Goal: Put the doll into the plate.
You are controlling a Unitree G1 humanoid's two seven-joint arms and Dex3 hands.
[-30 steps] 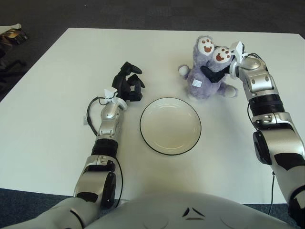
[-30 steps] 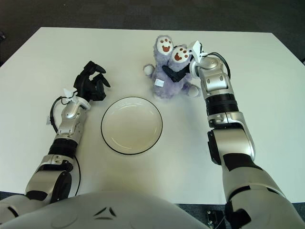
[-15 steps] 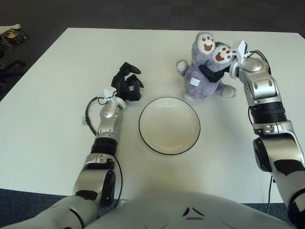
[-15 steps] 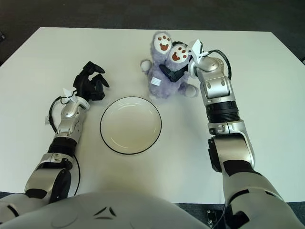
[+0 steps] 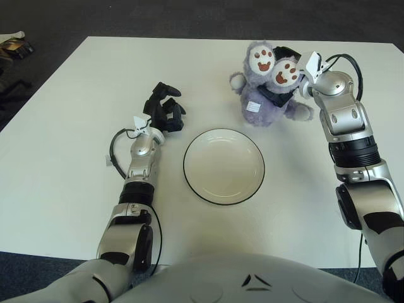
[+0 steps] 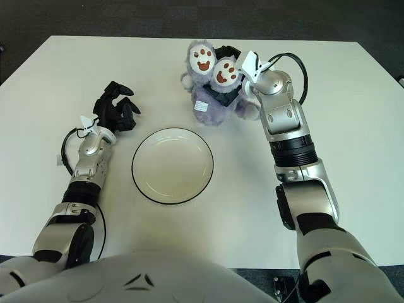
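Change: since a second ago we see the doll shifted left and farther back on the desk, our right forearm swung steeper.
Left eye view, right hand: black fingers clamped around the doll's middle, both soles facing up; doll beyond the plate, apart from its rim.
Right eye view, left hand: parked left of the plate, fingers loosely curled, holding nothing.
Right eye view, plate: we see it empty.
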